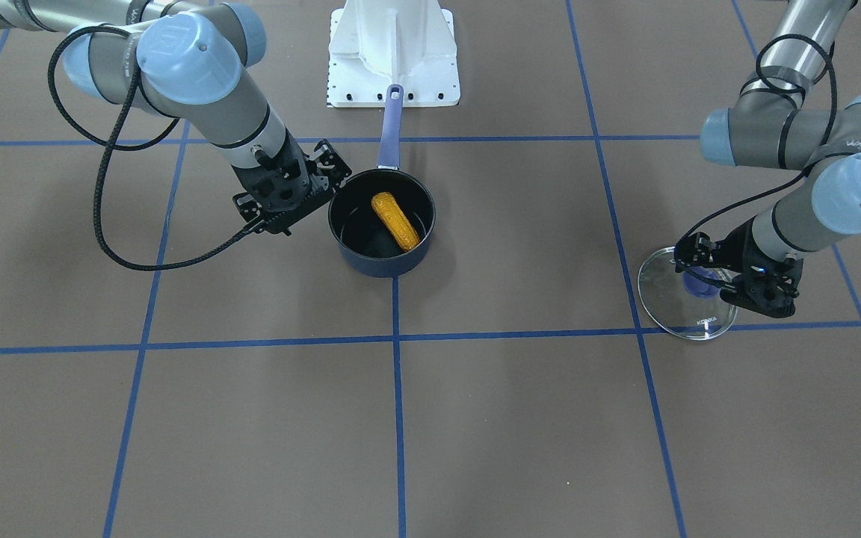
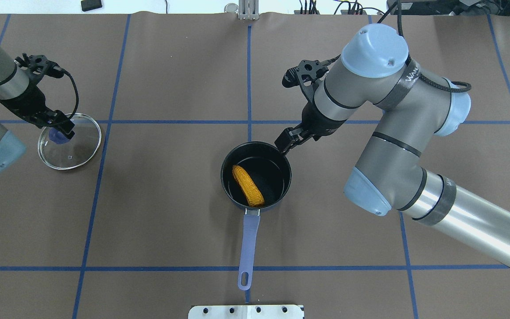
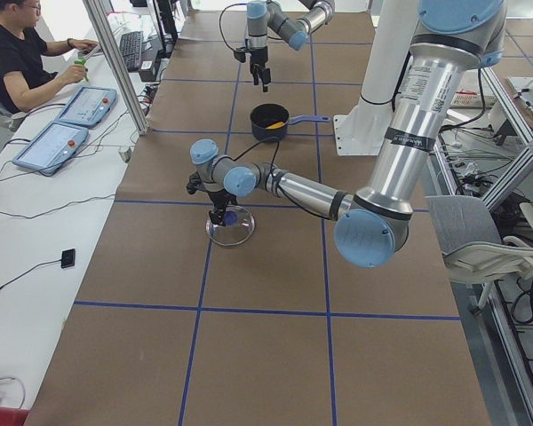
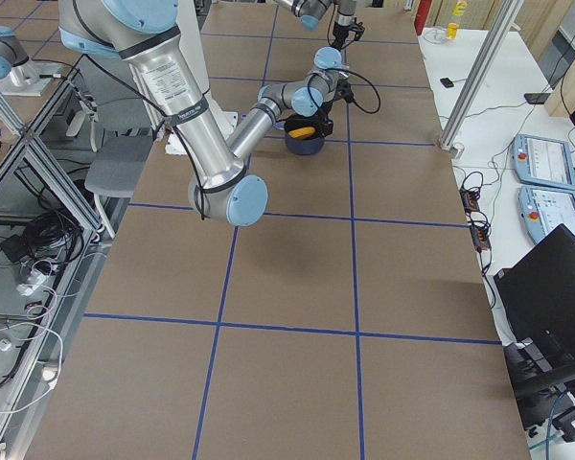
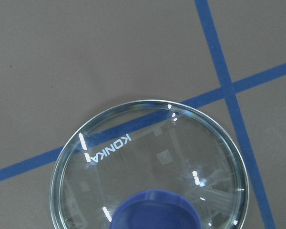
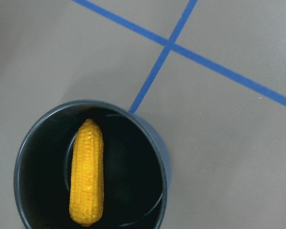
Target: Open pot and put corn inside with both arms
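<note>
The dark navy pot [image 1: 409,258] stands open at the table's middle, its lavender handle [image 2: 248,241] pointing at the robot base. The orange-yellow corn [image 2: 247,185] lies inside it, and shows in the right wrist view [image 6: 87,174] too. My right gripper [image 2: 287,142] hangs just outside the pot's far rim, open and empty. The glass lid [image 2: 75,153] with its purple knob [image 5: 155,210] lies flat on the table far to my left. My left gripper [image 2: 59,132] is above the knob, and its fingers are wide open.
The white robot base [image 1: 393,52] stands behind the pot's handle. Blue tape lines [image 1: 398,418] cross the brown table. An operator [image 3: 22,62] sits at a side desk beyond the table's far edge, with tablets there.
</note>
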{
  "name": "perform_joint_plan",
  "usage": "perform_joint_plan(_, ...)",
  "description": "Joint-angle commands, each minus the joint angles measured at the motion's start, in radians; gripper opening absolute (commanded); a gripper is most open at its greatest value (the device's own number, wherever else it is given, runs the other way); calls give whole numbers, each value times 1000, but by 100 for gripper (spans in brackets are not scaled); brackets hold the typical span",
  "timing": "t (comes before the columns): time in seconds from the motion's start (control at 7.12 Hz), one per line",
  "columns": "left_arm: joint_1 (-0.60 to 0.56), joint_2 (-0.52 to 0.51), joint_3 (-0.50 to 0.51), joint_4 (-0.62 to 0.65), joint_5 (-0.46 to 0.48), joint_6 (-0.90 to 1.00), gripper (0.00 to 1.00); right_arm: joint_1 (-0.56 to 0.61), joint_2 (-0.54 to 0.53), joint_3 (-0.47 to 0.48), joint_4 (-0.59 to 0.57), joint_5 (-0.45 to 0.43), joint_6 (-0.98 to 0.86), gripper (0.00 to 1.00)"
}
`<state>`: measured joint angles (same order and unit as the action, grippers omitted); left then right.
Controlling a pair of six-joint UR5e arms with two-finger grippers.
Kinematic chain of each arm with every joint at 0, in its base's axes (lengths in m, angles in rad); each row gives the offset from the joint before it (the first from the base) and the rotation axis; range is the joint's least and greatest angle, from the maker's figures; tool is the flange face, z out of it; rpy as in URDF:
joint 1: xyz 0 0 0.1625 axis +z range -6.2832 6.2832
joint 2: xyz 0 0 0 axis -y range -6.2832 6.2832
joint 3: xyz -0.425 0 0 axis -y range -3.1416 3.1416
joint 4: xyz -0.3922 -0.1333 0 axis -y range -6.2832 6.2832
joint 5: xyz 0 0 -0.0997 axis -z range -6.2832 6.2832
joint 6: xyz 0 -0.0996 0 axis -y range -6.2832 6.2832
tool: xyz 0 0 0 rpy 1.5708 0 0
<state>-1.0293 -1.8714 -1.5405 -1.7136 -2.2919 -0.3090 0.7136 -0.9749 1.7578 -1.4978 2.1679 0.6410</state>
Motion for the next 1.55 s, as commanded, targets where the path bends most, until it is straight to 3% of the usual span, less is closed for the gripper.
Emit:
perform_joint_plan(0.0, -149, 9, -13, 3, 2, 4, 98, 62, -21, 0, 1, -2, -3, 100)
perform_joint_plan(0.28, -288, 40, 40, 14, 9, 159, 99, 72, -22, 2, 2, -10, 5, 100)
perform_joint_plan(0.42, -335, 81, 110, -1, 3, 218, 99, 92, -27, 0, 2, -13, 3, 100)
perform_joint_plan(0.56, -381, 136, 111, -14, -1, 235, 99, 99, -33, -1, 1, -29, 5, 100)
perform_joint_plan(0.98, -393, 345, 57, -200, -14, 174, 99, 99, -31, -3, 1, -37, 12, 100)
perform_joint_plan(1.4, -393, 368, 57, -247, -28, 163, 99, 144, -41, -4, -19, -36, 11, 100)
